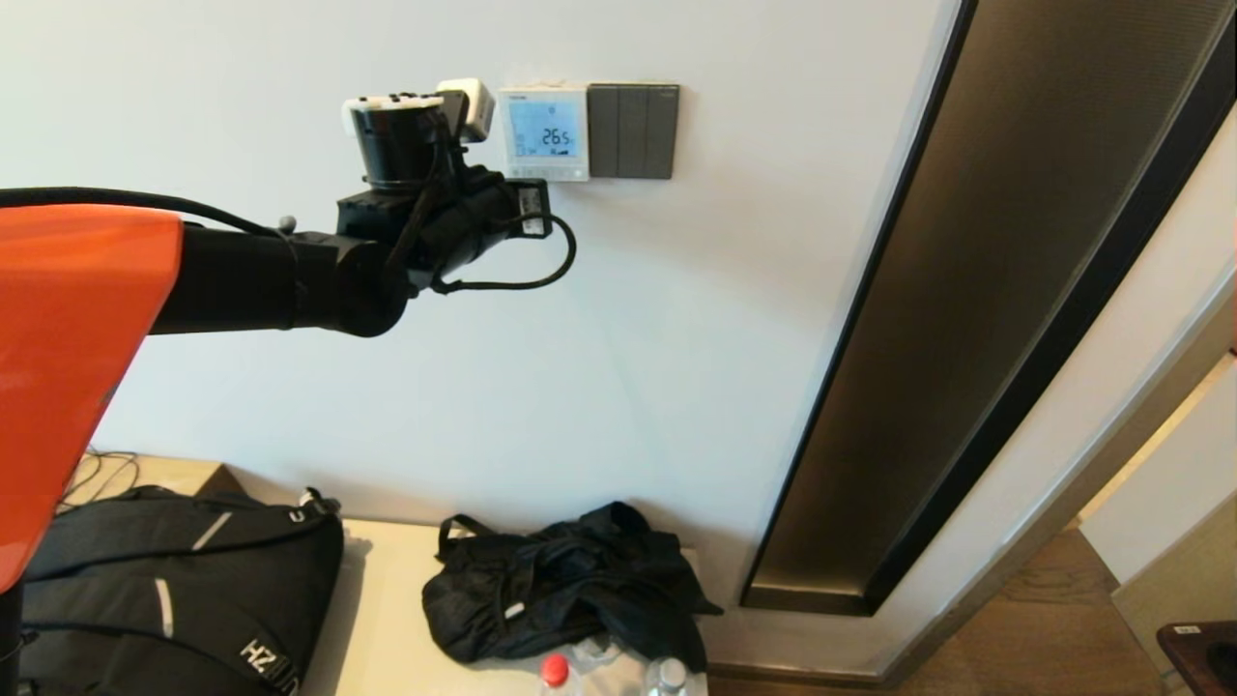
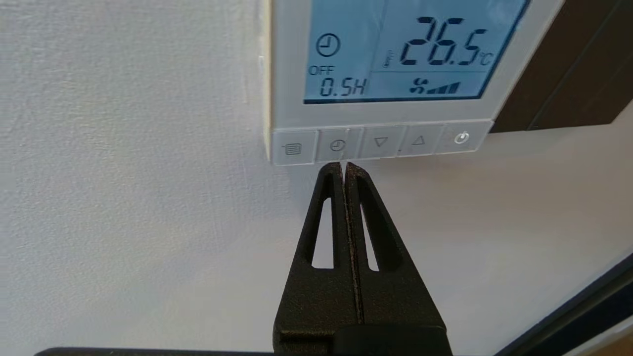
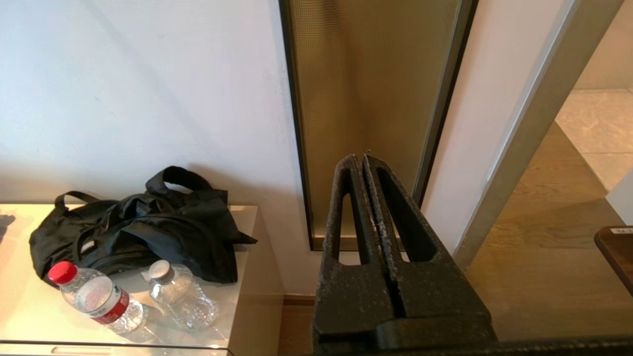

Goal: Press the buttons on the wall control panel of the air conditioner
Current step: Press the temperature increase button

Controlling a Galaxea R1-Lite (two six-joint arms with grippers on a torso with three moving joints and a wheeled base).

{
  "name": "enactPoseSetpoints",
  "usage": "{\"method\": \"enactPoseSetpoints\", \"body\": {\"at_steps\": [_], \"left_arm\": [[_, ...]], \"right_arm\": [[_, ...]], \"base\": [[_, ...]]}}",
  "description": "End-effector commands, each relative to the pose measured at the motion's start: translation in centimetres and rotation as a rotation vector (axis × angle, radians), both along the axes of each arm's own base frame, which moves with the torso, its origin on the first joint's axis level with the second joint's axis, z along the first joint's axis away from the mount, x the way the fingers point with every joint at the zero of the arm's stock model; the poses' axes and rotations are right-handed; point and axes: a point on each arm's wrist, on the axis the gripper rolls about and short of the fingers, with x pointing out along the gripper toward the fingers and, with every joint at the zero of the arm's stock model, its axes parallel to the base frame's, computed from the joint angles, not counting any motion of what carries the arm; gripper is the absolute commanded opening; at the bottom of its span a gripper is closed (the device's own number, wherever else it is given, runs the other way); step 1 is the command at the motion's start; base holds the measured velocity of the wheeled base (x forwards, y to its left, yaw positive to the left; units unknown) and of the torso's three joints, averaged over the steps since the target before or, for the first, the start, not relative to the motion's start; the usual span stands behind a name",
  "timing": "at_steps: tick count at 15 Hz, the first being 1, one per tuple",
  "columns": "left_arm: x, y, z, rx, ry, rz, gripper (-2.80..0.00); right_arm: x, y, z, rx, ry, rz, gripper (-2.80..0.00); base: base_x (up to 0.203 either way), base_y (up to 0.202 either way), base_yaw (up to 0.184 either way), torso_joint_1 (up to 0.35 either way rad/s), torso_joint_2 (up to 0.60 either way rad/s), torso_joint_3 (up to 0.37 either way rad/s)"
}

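Observation:
The white control panel (image 1: 543, 132) hangs on the wall, its blue screen (image 2: 395, 49) reading 26.5 °C and OFF 0.5H. Several pale buttons (image 2: 381, 143) run along its bottom edge. My left arm is raised to the wall. My left gripper (image 2: 344, 165) is shut and empty. Its tips are at the lower edge of the clock button (image 2: 338, 145), second in the row from the panel's left end; I cannot tell if they touch it. In the head view it (image 1: 533, 188) is at the panel's lower left corner. My right gripper (image 3: 362, 159) is shut, empty and low, outside the head view.
A dark grey three-rocker switch plate (image 1: 633, 131) sits right of the panel. A tall brown glass strip (image 1: 1015, 290) and a doorway are to the right. Below, a low cabinet (image 1: 387, 599) holds a black backpack (image 1: 164, 590), a black bag (image 1: 560, 590) and two water bottles (image 3: 94, 296).

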Motion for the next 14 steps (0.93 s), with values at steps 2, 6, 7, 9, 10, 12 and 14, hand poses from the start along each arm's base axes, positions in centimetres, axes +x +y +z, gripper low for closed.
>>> {"method": "enactPoseSetpoints", "body": {"at_steps": [2,6,7,9,10,12,14], "left_arm": [[0.1,0.4,0.1,-0.004,-0.006,0.008,-2.8],[-0.1,0.4,0.1,-0.003,-0.005,0.007,-2.8],[-0.2,0.5,-0.3,0.002,0.006,0.007,-2.8],[-0.5,0.6,-0.5,0.008,0.018,0.007,-2.8],[-0.7,0.7,-0.2,0.005,0.011,0.007,-2.8],[-1.0,0.7,0.2,0.001,0.003,0.005,-2.8],[-1.0,0.7,0.4,0.0,0.001,0.004,-2.8]], "right_arm": [[0.0,0.0,0.0,0.0,0.002,0.001,-2.8],[0.0,0.0,0.0,0.0,0.003,0.0,-2.8],[0.0,0.0,0.0,0.0,0.003,0.001,-2.8],[0.0,0.0,0.0,0.0,0.003,0.001,-2.8],[0.0,0.0,0.0,0.0,0.003,0.001,-2.8],[0.0,0.0,0.0,-0.002,0.003,0.001,-2.8],[0.0,0.0,0.0,-0.002,0.003,0.001,-2.8]], "base": [[0.0,0.0,0.0,0.0,0.0,0.0],[0.0,0.0,0.0,0.0,0.0,0.0],[0.0,0.0,0.0,0.0,0.0,0.0],[0.0,0.0,0.0,0.0,0.0,0.0],[0.0,0.0,0.0,0.0,0.0,0.0],[0.0,0.0,0.0,0.0,0.0,0.0],[0.0,0.0,0.0,0.0,0.0,0.0]]}}
